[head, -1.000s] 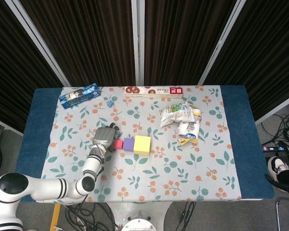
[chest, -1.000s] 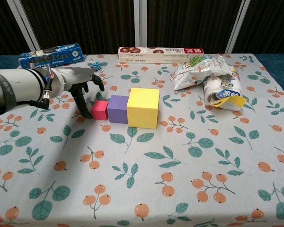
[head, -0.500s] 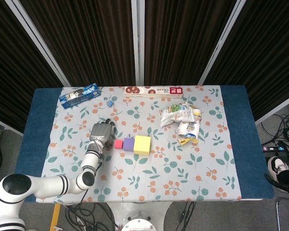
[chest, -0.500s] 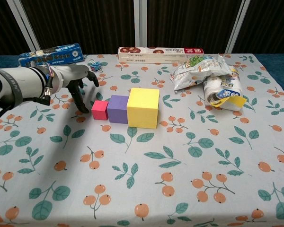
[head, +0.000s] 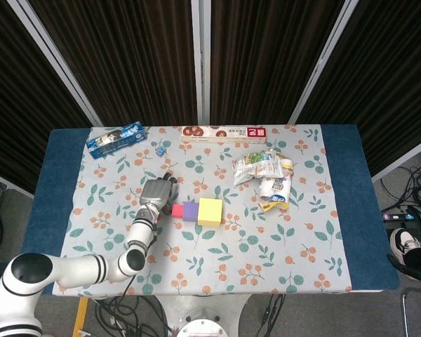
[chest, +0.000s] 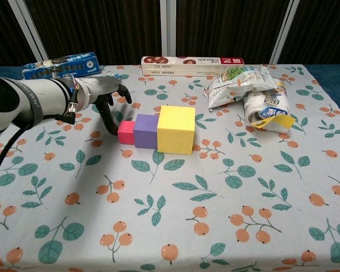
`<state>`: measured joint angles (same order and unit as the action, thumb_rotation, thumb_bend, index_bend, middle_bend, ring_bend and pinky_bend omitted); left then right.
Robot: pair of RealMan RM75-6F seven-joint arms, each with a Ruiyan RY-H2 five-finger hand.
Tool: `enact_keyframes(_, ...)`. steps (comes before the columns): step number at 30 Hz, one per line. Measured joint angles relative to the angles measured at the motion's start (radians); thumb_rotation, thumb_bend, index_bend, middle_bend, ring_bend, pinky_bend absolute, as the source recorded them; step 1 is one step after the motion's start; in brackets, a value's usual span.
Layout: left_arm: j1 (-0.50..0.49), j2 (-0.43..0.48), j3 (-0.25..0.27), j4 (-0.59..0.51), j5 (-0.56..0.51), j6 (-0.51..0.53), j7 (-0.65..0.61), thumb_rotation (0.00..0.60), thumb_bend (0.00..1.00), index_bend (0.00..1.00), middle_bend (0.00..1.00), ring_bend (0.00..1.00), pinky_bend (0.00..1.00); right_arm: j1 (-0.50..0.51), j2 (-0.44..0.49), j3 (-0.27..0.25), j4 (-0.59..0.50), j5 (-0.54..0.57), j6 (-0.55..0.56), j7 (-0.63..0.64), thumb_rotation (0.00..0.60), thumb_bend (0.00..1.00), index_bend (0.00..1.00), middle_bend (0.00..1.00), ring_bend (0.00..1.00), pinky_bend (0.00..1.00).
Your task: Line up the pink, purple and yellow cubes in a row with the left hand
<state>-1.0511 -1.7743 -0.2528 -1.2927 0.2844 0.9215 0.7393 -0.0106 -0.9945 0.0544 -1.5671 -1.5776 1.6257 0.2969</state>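
Note:
Three cubes stand touching in a row at the table's middle: a small pink cube [head: 176, 210] [chest: 125, 132], a purple cube [head: 189, 210] [chest: 145, 131] and a bigger yellow cube [head: 210, 211] [chest: 175, 129]. My left hand [head: 156, 193] [chest: 105, 96] hovers just left of the pink cube, palm down with its fingers spread and nothing in it. One fingertip [chest: 112, 126] reaches down to the pink cube's left side, touching it or nearly so. The right hand shows partly at the right edge of the head view.
A blue snack packet [head: 116, 139] [chest: 59, 65] lies at the back left. A long box [head: 223, 132] [chest: 191, 63] runs along the back edge. Crumpled snack bags [head: 263, 168] [chest: 243, 85] and a white packet [chest: 266, 110] sit right of the cubes. A small blue object [head: 161, 149] lies behind my hand.
My left hand drew back left, then came right again against the pink cube. The whole row of cubes has shifted slightly to the right.

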Motion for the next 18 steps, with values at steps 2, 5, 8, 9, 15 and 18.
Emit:
enact_keyframes(2,-0.006,-0.004,-0.002,0.0,-0.009,0.002,0.008,0.6,0.21,0.25,0.18,0.23,0.31,-0.001,0.001,0.001,0.001,0.003,0.0,0.001,0.6,0.03,0.09,0.17,0.01,0.12)
enact_keyframes(5,-0.011,-0.01,-0.003,0.003,-0.019,0.005,0.017,0.6,0.21,0.25,0.18,0.23,0.31,0.0,0.004,0.003,0.001,0.008,-0.004,0.003,0.6,0.03,0.09,0.17,0.01,0.12)
enact_keyframes(8,-0.011,-0.009,0.0,0.004,-0.026,0.01,0.023,0.6,0.21,0.25,0.18,0.23,0.31,0.0,0.004,0.003,0.001,0.007,-0.004,0.004,0.6,0.03,0.09,0.17,0.01,0.11)
enact_keyframes(9,-0.009,-0.006,0.0,0.003,-0.027,0.011,0.023,0.6,0.21,0.25,0.18,0.23,0.31,0.0,0.003,0.003,0.002,0.007,-0.005,0.004,0.6,0.03,0.09,0.17,0.01,0.11)
enact_keyframes(15,0.018,0.034,0.002,-0.027,-0.007,0.032,-0.001,0.6,0.21,0.25,0.18,0.22,0.3,0.003,0.002,0.004,0.003,0.003,-0.007,0.004,0.6,0.03,0.09,0.17,0.01,0.11)
enact_keyframes(18,0.045,0.074,0.0,-0.055,0.037,0.05,-0.038,0.6,0.21,0.24,0.17,0.21,0.25,0.009,0.004,0.007,0.003,0.005,-0.015,0.005,0.6,0.03,0.09,0.17,0.01,0.12)
